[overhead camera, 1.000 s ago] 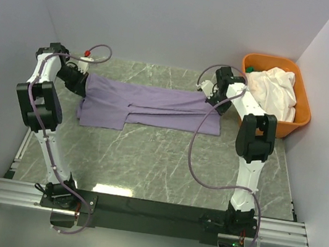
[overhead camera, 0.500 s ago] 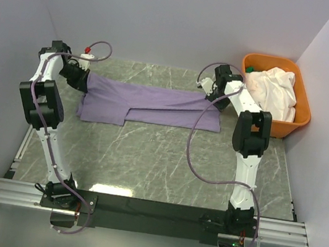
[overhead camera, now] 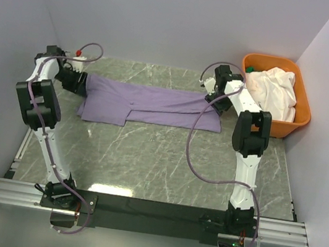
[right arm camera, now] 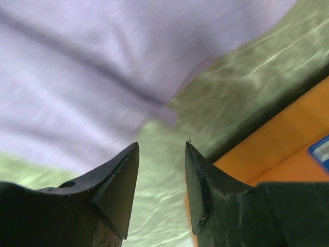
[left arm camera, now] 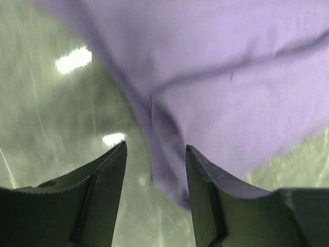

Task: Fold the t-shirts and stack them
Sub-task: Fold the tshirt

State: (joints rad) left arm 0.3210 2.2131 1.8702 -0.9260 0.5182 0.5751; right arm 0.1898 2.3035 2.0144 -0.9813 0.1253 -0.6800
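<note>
Left wrist view: left gripper (left arm camera: 155,147) is open, jaws apart with nothing clamped between them. It sits low at the end of the lavender t-shirt (left arm camera: 231,67). A folded edge of the cloth runs down toward the gap and ends just beyond the tips, with bare table (left arm camera: 61,113) to the left of it. Right wrist view: right gripper (right arm camera: 162,144) is also open, and only the marbled table surface shows in the gap. The lavender cloth lies just beyond the tips, filling the upper left of that view. The wall of the orange tub (right arm camera: 288,149) is close on the right, with a blue label on it that is too blurred to read. Top external view: the two grippers sit at opposite ends of the lavender t-shirt, left one at its left end, right one at its far right end, both low at the cloth. The shirt lies flat as a long folded band across the far half of the table, running from near the left edge to near the tub. Its left end is wider, with a flap reaching toward the near side. The near half of the table shows only the green marbled top. The tub sits at the far right corner, against the right wall. The white t-shirt (overhead camera: 276,91) is heaped loosely inside it, unfolded. A small green item shows in the tub's far left corner; I cannot tell what it is.
</note>
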